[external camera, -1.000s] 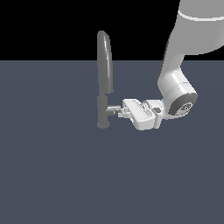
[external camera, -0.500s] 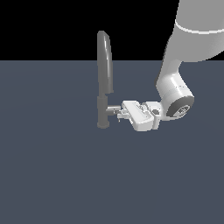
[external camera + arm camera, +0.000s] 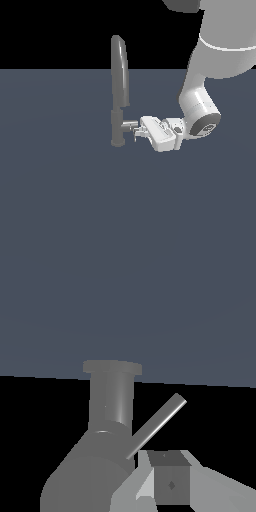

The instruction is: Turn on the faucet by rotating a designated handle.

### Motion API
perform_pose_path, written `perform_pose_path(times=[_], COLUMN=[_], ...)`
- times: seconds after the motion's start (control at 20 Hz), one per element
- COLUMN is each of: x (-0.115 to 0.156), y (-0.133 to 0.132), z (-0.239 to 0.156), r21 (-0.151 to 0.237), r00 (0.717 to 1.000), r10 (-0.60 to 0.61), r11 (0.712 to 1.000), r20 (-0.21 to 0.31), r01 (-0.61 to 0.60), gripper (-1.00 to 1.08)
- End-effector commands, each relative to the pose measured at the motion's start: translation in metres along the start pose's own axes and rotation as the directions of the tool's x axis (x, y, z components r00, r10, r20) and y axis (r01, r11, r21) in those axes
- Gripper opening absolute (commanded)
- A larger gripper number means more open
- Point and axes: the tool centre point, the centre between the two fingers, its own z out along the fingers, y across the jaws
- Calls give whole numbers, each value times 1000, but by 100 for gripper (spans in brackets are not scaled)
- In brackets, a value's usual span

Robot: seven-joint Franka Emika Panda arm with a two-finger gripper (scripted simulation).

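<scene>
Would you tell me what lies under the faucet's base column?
The faucet stands on the flat dark grey floor, its flared foot resting there. Whatever fixes it underneath is covered by the column itself. The gripper sits beside it at the handle.

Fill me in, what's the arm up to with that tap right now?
The single Panda arm reaches in from the exterior view's right, with its gripper at the handle, the short stub jutting sideways from the base column of the faucet. In the wrist view a thin pin-like lever sticks out close beside a gripper finger. Whether the gripper is open or clamped on anything can't be told from these views. No water is visible.
</scene>
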Motion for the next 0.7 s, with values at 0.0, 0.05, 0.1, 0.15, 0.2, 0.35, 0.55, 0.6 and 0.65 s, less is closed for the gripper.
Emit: perform_pose_path(times=[0.0, 0.05, 0.1, 0.15, 0.2, 0.35, 0.55, 0.6, 0.65], x=[14, 17, 20, 23, 27, 36, 48, 51, 51], y=[-5, -6, -7, -8, -9, -11, -14, -15, -15], z=[2, 2, 2, 2, 2, 3, 3, 3, 3], r21=[10, 11, 11, 12, 13, 15, 17, 18, 18], r00=[1000, 1000, 1000, 1000, 1000, 999, 999, 999, 999], r10=[9, 12, 16, 19, 22, 31, 43, 46, 46], r11=[1000, 1000, 1000, 1000, 1000, 999, 999, 999, 999], r20=[-10, -10, -10, -11, -11, -12, -13, -14, -14], r01=[-9, -12, -16, -19, -22, -31, -43, -46, -46], gripper=[-100, -100, -100, -100, -100, -100, -100, -100, -100])
